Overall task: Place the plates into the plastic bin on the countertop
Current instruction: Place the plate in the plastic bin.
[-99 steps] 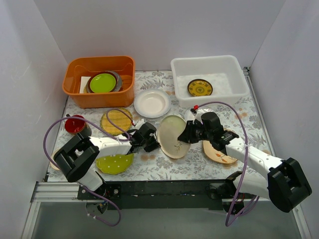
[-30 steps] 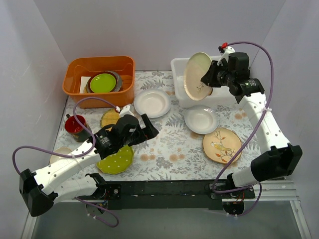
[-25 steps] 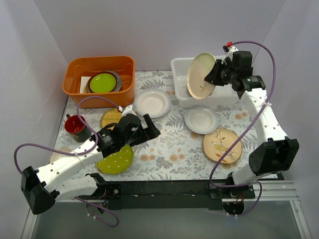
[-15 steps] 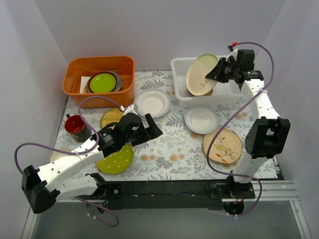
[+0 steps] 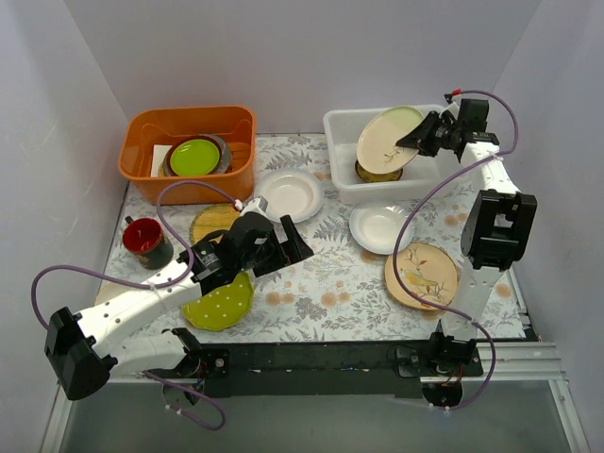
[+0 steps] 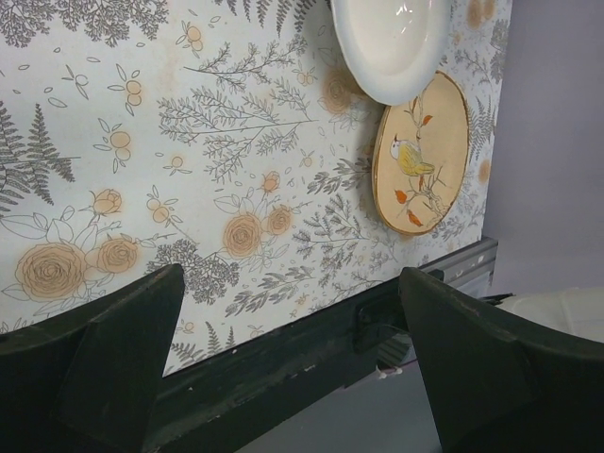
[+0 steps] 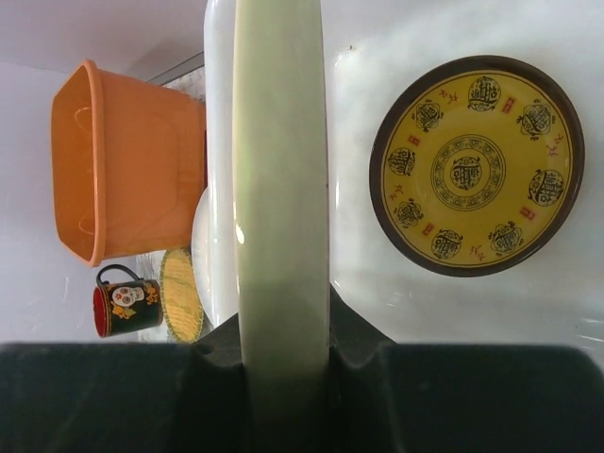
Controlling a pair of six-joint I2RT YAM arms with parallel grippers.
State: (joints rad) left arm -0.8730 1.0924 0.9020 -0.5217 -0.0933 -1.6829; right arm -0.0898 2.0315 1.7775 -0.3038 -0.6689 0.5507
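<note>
My right gripper is shut on the rim of a pale green plate, held tilted above the plastic bin. In the right wrist view that plate shows edge-on between the fingers of the right gripper. Below it a mustard yellow plate lies on the bin floor. On the countertop lie two white plates, a cream floral plate, a woven plate and a dotted lime plate. My left gripper hangs open and holds nothing.
An orange tub with stacked dishes stands at the back left. A red mug sits by the left edge. The left wrist view shows one white plate, the floral plate and the table's dark front rail.
My right arm has carried the pale green plate rightward and down over the bin, tipping it flatter. The left arm has crept slightly right, still open.
</note>
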